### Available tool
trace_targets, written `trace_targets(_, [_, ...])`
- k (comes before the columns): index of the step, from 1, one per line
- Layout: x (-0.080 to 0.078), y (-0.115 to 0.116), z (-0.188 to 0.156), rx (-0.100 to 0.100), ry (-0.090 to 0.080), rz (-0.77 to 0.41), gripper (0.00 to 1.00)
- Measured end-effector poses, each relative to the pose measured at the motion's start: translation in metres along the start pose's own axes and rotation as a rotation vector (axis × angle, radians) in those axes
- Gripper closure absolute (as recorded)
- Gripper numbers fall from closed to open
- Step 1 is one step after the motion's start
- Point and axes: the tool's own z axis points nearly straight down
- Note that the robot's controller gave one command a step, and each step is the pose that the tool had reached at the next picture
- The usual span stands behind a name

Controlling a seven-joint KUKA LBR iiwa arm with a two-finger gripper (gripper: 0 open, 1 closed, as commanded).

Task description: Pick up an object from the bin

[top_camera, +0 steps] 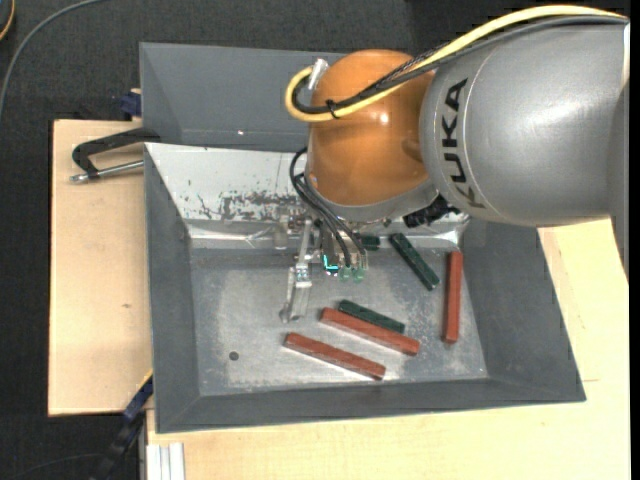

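My jaws hang over bare floor in the grey metal bin (240, 313); I cannot tell their opening. The nearest red-brown flat bar (368, 330) lies toward the view's lower right, its long axis slanting down-right.

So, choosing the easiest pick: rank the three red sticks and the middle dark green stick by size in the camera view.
Front flat red stick and middle flat red stick: alike.
Right-hand red stick.
Flat dark green stick.
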Motion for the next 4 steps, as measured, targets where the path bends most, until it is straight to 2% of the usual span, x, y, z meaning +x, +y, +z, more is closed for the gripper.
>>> trace_targets(1, [0.032,-0.080,0.089,0.003,0.001,0.019,0.00])
trace_targets(2, [0.041,-0.050,0.144,-0.001,-0.008,-0.184,0.00])
trace_targets(3, [0.041,-0.050,0.145,-0.001,-0.007,-0.183,1.00])
trace_targets(4, [0.010,-0.066,-0.059,-0.001,-0.014,-0.160,1.00])
